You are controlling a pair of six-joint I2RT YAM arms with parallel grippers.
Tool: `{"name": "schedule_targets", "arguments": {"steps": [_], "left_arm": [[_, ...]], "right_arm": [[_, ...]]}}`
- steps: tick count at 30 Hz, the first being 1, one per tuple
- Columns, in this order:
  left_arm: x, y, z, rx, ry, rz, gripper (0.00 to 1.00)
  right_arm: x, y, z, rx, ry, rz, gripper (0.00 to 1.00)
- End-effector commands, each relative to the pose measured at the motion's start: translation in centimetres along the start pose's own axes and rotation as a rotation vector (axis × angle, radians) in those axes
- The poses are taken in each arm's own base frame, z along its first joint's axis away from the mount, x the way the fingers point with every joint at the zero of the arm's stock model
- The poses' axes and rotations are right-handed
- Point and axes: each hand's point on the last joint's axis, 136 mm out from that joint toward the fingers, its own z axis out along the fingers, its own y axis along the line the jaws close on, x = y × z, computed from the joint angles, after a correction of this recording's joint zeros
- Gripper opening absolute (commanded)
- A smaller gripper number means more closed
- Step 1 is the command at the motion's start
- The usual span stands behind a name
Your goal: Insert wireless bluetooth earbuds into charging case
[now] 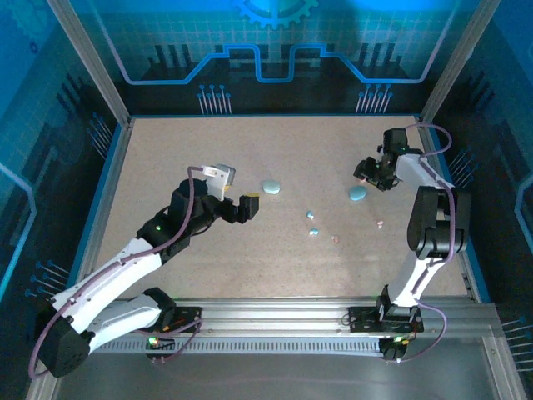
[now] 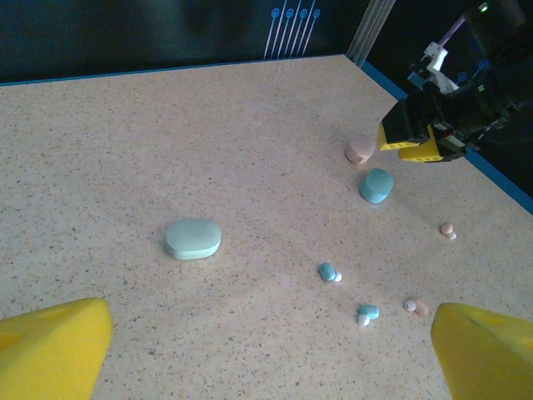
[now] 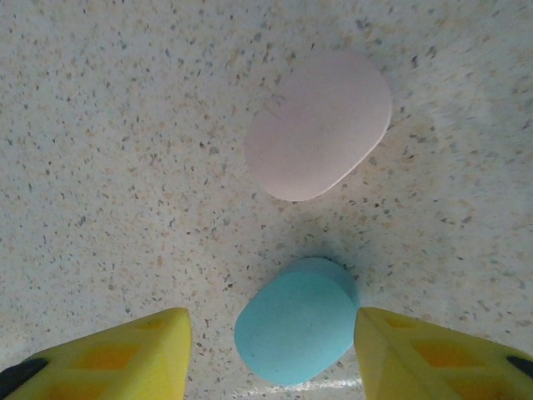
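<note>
My left gripper is wide open and holds nothing. In the left wrist view its two yellow fingers sit in the bottom corners, far apart, above the speckled table.

A bit ahead of it lies a pale oval case. It lies flat on the table, all by itself.

To the right of that case I see the earbuds. They are tiny bits lying loose on the table, out in the open between my two arms. Two are blue with a white tip and lie near each other. Next comes a pinkish one, just beside the second blue one. One more pink one lies farther right, apart from the others. None of them is in a case, and no finger touches them.

Past the earbuds lies a blue case, and close behind it a pink case. The two are near each other but do not touch.

My right gripper hangs over these two cases. Its fingers are apart. In the right wrist view the blue case shows between them, with a gap on the left side. From the left wrist view the blue case lies on the table, so my right gripper is not holding it.
</note>
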Motion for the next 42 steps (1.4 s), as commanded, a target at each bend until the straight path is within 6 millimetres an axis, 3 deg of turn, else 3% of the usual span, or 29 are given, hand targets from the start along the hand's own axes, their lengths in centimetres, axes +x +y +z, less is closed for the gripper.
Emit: {"name": "schedule_targets", "arguments": {"steps": [1,7,11,23,29,35,42], "left_arm": [[-1.7,-0.6,-0.5,0.025,-0.032,-0.009,0.99],[-1.7,-0.8,-0.3,0.033,-0.028,-0.011,0.99],[-1.7,-0.8,-0.4,0.034,-0.025,-0.010,0.99],[-1.6,-0.8,-0.2,0.038,-0.024,-0.012,0.99],[-1.5,-0.9,-0.2,0.043,-0.021,-0.017,0.99],[-1.5,-0.9,-0.4,0.045,-0.024,-0.011,0.99],[-1.8,-1.2,-0.3,0.059,-0.022,-0.017,0.99]], "right_arm": [[0.6,-0.5,1.3,-0.042,0.064,-0.016,0.55],[1.1,-0.6,3.1,-0.066,0.119,-0.039,0.56],[1.5,0.4,3.3,-0.130,0.143,-0.052,0.55],[5.6,4.4,1.6,-0.264,0.214,-0.083,0.54],[7.7,5.0,1.1,-0.229,0.240,-0.083,0.54],[5.3,4.4,0.3,-0.140,0.151,-0.217,0.55],[3.6,5.9,3.3,-0.196,0.194,-0.282,0.55]]}}
